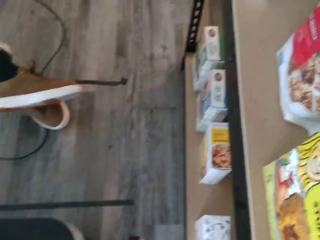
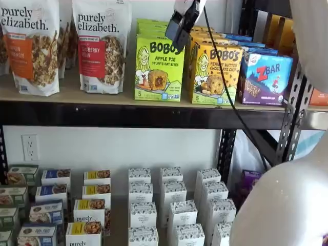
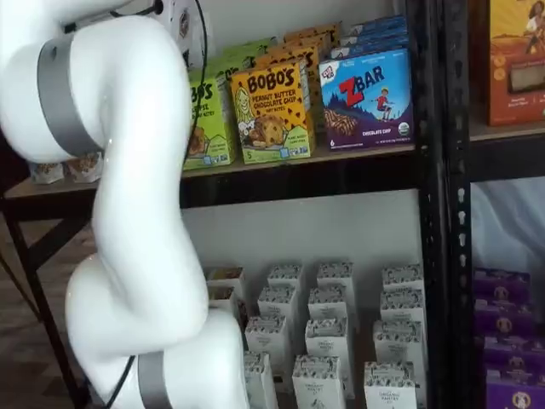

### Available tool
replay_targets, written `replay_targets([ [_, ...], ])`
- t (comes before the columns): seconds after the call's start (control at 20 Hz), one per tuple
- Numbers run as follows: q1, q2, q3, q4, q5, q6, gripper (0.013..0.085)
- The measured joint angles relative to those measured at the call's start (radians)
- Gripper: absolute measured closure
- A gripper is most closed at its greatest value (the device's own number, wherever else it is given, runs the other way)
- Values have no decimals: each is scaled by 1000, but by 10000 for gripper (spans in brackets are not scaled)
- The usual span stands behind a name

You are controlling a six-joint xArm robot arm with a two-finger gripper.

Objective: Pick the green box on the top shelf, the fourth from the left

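Reaching up toward the green box, but not holding it yet.

Big white robot arm fills the near left side in a shelf view. Behind it, the top shelf holds a row of food: two granola bags on the left, then the green box, then a yellow box just off its right side, then a blue box on the far right. The green box stands upright at the front edge of the shelf, untouched. The gripper hangs from above, just in front of the top right corner of the green box, and its black fingers look spread wide with nothing between them. So the pick is only starting. I think the fingers must go around the box, squeeze, and pull it out.
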Motion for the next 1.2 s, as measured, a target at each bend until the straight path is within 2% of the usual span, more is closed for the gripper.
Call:
replay_targets([
  [0.3,39,-17,41,-24,-119,24,130],
  [0.5,61,-9,58,-13,-216,40,130],
  [0.9,70,52,13,-3,-288,47,130],
  [1.2,84,89,-5,-38,-321,53,130],
])
